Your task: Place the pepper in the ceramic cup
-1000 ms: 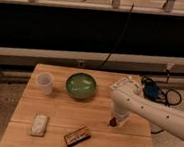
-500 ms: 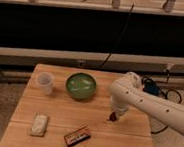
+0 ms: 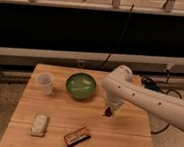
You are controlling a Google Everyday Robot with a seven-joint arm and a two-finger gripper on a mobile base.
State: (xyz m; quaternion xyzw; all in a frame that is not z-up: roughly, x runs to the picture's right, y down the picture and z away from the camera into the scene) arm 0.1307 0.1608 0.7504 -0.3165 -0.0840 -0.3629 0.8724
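Wooden table (image 3: 122, 142), light top, seen from its near edge. Near the far left corner, the cup (image 3: 45, 83): pale, no handle. Stands upright. Just to the right of it, by the middle of the far edge, a green bowl (image 3: 81, 85). Is wider than the cup and does not touch it. Toward the near left corner, a small pale packet (image 3: 39, 124), lying flat. Near the middle of the near edge, a dark packet (image 3: 76, 136) with orange print, lying a little askew.

From the right edge, a white arm (image 3: 147, 100). Reaches over the right half of the table and bends down near the bowl. At its lower end, the gripper (image 3: 109, 109), pointing down, just beside the bowl on the right and a little nearer to the near edge. Is closed narrowly on the pepper (image 3: 109, 112), a small dark red piece at its tip. Whether touching the wood or just above it, cannot tell. Is well apart from the cup, with the bowl between the two.
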